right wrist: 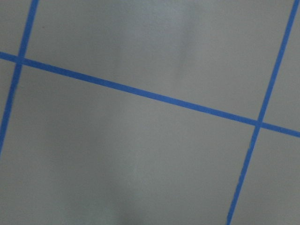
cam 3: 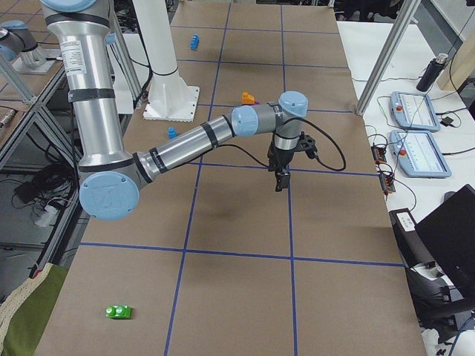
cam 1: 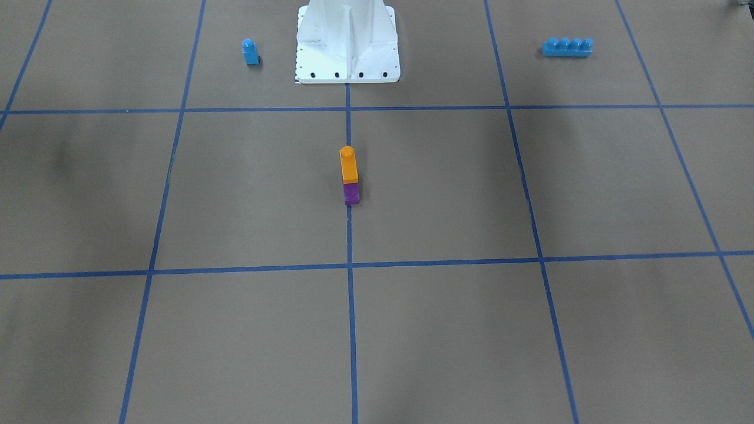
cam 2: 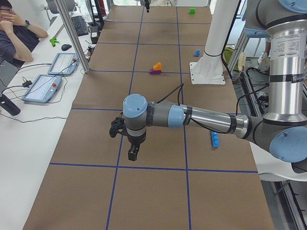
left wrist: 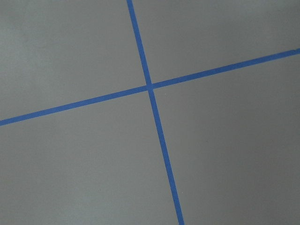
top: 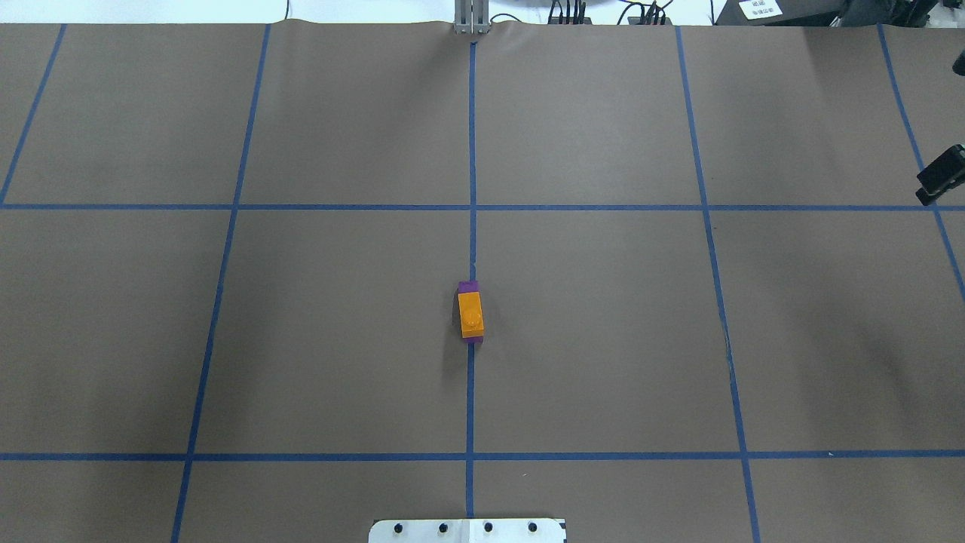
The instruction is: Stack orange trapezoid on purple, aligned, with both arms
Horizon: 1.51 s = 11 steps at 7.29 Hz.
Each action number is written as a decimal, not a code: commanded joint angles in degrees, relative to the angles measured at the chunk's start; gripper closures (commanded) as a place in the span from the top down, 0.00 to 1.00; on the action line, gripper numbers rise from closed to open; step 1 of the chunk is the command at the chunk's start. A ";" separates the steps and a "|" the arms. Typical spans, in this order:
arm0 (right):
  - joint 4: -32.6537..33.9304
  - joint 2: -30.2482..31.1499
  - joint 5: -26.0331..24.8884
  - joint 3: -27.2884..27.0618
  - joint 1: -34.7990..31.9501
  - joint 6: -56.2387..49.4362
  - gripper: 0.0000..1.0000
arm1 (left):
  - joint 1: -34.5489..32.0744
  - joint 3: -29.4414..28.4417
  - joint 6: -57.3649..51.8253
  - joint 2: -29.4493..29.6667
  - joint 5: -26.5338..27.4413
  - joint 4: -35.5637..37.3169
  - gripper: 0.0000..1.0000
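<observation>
The orange trapezoid sits on top of the purple at the table's middle, on the blue centre line, with no gripper touching them. From overhead the orange block covers most of the purple one, which shows at both ends. My left gripper hangs above the table far from the stack, toward the left end. My right gripper hangs above the table toward the right end. I cannot tell whether either is open or shut. Both wrist views show only bare table and tape lines.
A small blue single-stud block and a long blue four-stud brick lie on either side of the white robot base. A green block lies at the right end. An operator and tablets are beside the table.
</observation>
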<state>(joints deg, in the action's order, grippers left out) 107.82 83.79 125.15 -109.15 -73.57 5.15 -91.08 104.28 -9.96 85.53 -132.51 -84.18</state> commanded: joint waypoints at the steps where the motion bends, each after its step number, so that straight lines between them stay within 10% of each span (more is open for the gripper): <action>1: -0.68 2.86 0.53 -0.28 -3.93 -1.54 1.00 | -0.24 -1.36 -0.50 -0.71 -0.30 -0.20 1.00; 11: -9.37 11.21 5.02 0.25 -8.61 -5.94 1.00 | 0.02 -0.40 -0.59 -1.60 0.32 -0.11 1.00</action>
<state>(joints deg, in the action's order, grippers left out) 101.48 93.13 130.09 -108.96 -81.71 0.33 -91.10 103.86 -10.55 83.93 -132.22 -84.29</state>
